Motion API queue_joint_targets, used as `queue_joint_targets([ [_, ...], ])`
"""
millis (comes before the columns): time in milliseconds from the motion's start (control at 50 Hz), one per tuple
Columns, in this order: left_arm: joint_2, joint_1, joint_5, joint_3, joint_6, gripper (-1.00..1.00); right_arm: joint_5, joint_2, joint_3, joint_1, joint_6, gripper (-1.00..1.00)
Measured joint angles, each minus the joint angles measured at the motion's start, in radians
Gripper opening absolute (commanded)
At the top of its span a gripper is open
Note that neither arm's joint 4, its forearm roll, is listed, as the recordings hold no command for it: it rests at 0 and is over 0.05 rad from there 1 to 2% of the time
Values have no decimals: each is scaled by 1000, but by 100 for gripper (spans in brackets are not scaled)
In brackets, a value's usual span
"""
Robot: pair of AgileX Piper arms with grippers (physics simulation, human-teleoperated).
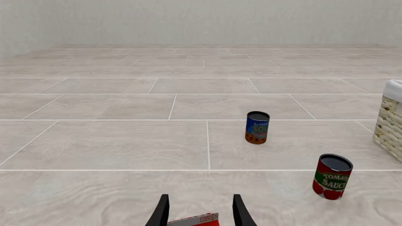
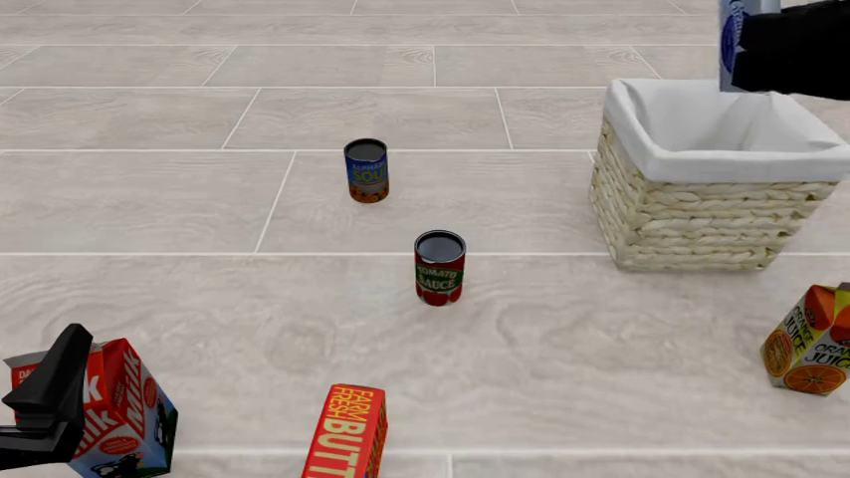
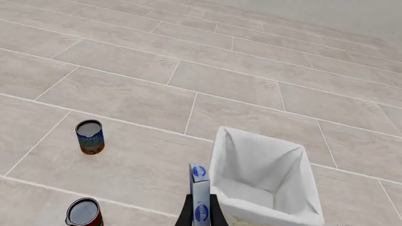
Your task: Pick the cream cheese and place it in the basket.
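My right gripper (image 2: 746, 48) is shut on the cream cheese (image 2: 732, 38), a pale box with a dark blue oval logo, held on edge high up, still short of the wicker basket (image 2: 704, 214). In the right wrist view the cream cheese (image 3: 199, 190) stands between the fingers (image 3: 199, 209), beside the near rim of the white-lined basket (image 3: 261, 137). My left gripper (image 2: 47, 398) is open at the near left, next to a milk carton (image 2: 122, 413). In the left wrist view the left gripper (image 1: 201, 212) has a red-and-white box corner (image 1: 197, 219) showing low between its fingers.
An alphabet soup can (image 2: 366, 170) and a tomato sauce can (image 2: 440, 267) stand mid-table left of the basket. A red-orange butter box (image 2: 348, 433) stands at the near edge. An orange juice carton (image 2: 807, 341) stands near right. The basket's edge shows in the left wrist view (image 1: 390, 122).
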Motion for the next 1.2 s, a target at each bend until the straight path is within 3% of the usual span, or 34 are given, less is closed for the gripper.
queue_joint_targets([
  [180, 0, 0, 0, 0, 0, 100, -41, 111, -78, -84, 53, -100],
  [440, 0, 0, 0, 0, 0, 100, -19, 318, -226, -185, 65, -100],
  [740, 0, 0, 0, 0, 0, 100, 97, 539, -415, -241, 23, -100],
  [1200, 0, 0, 0, 0, 0, 100, 261, 744, -591, -262, -70, -100],
])
